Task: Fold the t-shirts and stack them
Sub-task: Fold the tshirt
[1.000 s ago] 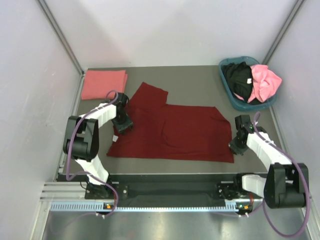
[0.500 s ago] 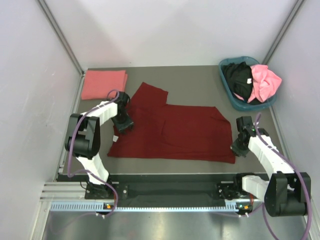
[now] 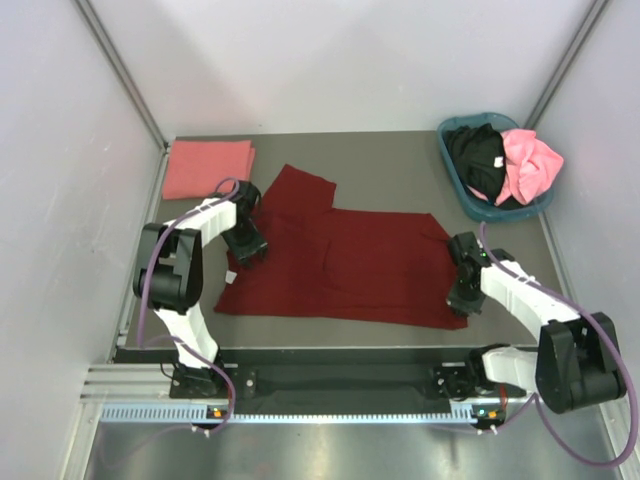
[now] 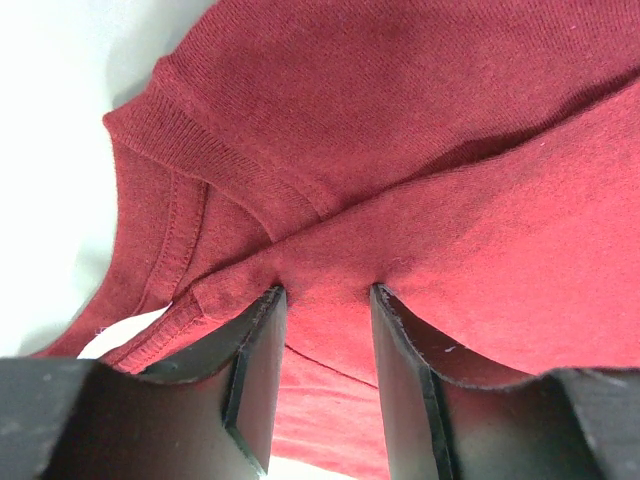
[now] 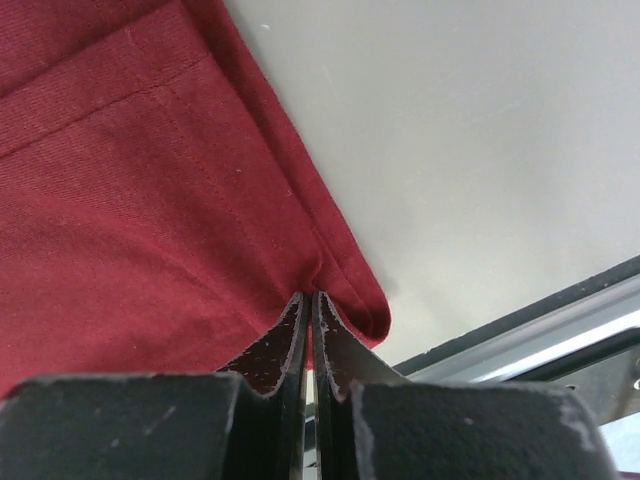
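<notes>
A dark maroon t-shirt (image 3: 350,265) lies spread flat in the middle of the table. My left gripper (image 3: 247,252) is at its left edge by the collar. In the left wrist view (image 4: 328,290) its fingers (image 4: 255,370) stand apart, pressed onto the maroon cloth (image 4: 400,120), with a ridge of cloth between them. My right gripper (image 3: 458,303) is at the shirt's near right corner. In the right wrist view (image 5: 310,295) it is shut on the hem of the maroon shirt (image 5: 120,200). A salmon-pink t-shirt (image 3: 207,168) lies folded at the back left.
A teal-blue basket (image 3: 462,197) stands at the back right, holding a black t-shirt (image 3: 477,158) and a bright pink t-shirt (image 3: 528,165). The table's metal front rail (image 5: 560,330) runs close to the right gripper. Grey walls enclose the table.
My right gripper has moved left and slightly inward over the shirt's near right corner, holding the hem. My left gripper has stayed by the collar.
</notes>
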{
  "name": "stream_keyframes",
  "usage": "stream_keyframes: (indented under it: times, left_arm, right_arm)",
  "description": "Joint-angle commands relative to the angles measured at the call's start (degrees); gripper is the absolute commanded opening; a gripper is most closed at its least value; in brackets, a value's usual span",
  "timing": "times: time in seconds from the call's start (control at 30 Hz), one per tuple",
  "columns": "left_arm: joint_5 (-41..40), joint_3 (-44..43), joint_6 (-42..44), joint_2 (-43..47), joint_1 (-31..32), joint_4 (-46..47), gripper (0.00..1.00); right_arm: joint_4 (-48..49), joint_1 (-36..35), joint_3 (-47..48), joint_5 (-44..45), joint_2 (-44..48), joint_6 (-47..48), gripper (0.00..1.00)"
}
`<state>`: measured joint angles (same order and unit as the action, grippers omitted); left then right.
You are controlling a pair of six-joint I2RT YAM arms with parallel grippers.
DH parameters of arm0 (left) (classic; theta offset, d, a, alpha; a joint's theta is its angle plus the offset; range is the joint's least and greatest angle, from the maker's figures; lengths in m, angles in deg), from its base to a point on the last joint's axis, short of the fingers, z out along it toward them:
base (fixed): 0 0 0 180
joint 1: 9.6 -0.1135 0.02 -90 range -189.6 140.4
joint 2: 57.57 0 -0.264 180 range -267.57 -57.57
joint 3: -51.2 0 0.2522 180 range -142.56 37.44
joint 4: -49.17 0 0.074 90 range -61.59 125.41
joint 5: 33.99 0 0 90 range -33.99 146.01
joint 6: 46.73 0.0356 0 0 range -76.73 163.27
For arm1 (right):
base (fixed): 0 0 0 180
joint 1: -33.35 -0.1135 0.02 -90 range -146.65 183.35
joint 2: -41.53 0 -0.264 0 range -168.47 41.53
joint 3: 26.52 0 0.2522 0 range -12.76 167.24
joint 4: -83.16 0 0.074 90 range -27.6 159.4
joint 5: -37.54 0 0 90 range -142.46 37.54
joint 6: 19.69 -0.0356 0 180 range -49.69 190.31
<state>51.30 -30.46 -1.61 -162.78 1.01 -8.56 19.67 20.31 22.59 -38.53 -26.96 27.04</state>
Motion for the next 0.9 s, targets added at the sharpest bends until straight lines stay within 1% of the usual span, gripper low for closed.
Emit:
stream_keyframes:
  times: [0.0, 0.17, 0.43, 0.67, 0.87]
  left_arm:
    - [-5.04, 2.07, -1.26, -6.41, -0.5, 9.6, 0.45]
    - [-5.66, 2.07, -0.82, -7.38, -0.5, 9.6, 0.45]
    - [-4.61, 1.28, -0.91, -8.87, -0.5, 10.21, 0.45]
    - [-4.26, -0.3, -0.73, -8.08, -0.5, 9.34, 0.45]
    - [-1.27, -1.0, -0.65, -6.94, -0.42, 9.08, 0.45]
  right_arm:
    - [-1.51, -0.85, 2.18, 2.41, 0.89, -0.41, 0.0]
    - [-0.89, -0.94, 1.12, 2.59, 3.8, -0.68, 0.0]
    - [-1.42, -0.85, 1.74, 3.55, 2.39, -1.64, 0.0]
    - [-1.86, -0.76, 1.82, 4.7, 2.66, -3.84, 0.0]
    - [-5.72, -0.85, 4.71, 6.8, 3.36, -7.45, 0.09]
